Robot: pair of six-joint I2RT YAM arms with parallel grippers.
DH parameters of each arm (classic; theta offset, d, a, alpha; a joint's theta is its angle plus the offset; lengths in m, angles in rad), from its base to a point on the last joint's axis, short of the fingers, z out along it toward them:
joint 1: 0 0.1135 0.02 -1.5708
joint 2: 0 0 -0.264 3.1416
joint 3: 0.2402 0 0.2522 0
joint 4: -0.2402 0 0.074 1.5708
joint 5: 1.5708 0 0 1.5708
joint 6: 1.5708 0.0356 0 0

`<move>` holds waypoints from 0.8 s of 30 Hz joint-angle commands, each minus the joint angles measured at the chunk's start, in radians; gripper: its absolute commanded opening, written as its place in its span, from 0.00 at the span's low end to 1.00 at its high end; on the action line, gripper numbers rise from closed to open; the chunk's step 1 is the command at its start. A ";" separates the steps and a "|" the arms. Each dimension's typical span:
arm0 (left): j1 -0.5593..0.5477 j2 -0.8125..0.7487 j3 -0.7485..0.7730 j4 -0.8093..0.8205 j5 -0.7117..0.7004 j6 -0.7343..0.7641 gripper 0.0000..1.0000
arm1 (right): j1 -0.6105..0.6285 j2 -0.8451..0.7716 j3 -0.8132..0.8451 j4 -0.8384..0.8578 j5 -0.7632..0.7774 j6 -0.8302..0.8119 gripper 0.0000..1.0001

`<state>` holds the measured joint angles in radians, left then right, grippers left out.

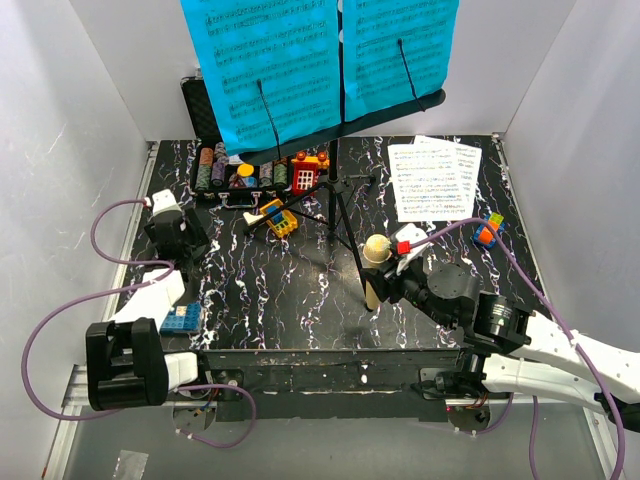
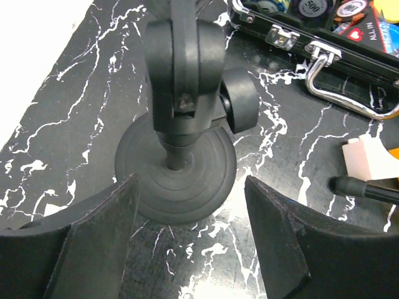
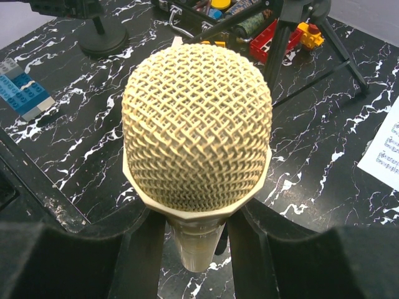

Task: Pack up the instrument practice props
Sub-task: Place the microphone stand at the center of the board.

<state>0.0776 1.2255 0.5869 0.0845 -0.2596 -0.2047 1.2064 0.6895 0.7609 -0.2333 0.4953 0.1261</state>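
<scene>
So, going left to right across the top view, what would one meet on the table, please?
On the table: blue block → chip case → white pages → cube.

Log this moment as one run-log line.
left pincer: open, either side of the mic stand base | right pincer: shut on cream microphone | music stand: upright, blue pages on its desk

Your left gripper (image 2: 190, 199) stands with jaws wide apart, gripping nothing, wrist pitched downward. Your right gripper (image 3: 196, 240) is clamped on the cream microphone (image 3: 196, 124), just below its head.
</scene>
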 commanded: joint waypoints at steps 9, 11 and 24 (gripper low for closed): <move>0.004 0.134 -0.039 0.250 -0.086 0.070 0.57 | 0.004 -0.011 0.009 0.063 0.035 -0.019 0.01; 0.005 0.158 -0.032 0.285 -0.079 0.073 0.56 | 0.004 -0.010 0.006 0.068 0.035 -0.019 0.01; 0.004 0.233 0.042 0.251 -0.093 0.083 0.20 | 0.005 0.021 0.011 0.078 0.031 -0.031 0.01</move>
<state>0.0822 1.4776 0.5976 0.3210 -0.3382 -0.1299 1.2064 0.7109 0.7609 -0.2295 0.5133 0.1055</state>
